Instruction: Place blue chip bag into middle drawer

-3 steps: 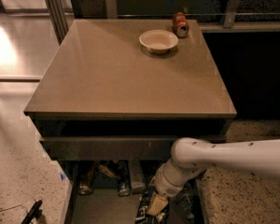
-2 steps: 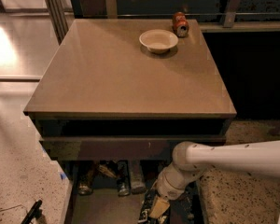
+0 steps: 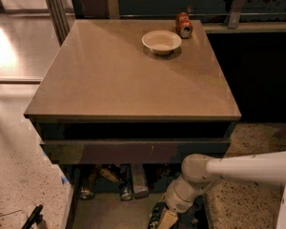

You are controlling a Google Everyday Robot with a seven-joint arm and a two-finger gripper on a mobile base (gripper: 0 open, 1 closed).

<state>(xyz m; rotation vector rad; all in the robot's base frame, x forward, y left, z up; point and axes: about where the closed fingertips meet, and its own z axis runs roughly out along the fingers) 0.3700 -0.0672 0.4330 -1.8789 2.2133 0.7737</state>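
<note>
Bowl (image 3: 161,41) near soda can (image 3: 183,25) (on countertop (image 3: 119,80))

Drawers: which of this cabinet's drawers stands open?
The middle drawer, under the brown front. It is pulled out with its floor and clutter showing, and the gripper reaches down into it. The brown front shows no inside.

Warm, dim light falls on the worktop (image 3: 109,75), with a bright glare on the floor (image 3: 5,49) at left. The end effector (image 3: 163,219) hangs low in deep shadow below it, at the bottom edge.

Speckled floor (image 3: 16,175) (glare left), brown cabinet (image 3: 128,75)
</note>
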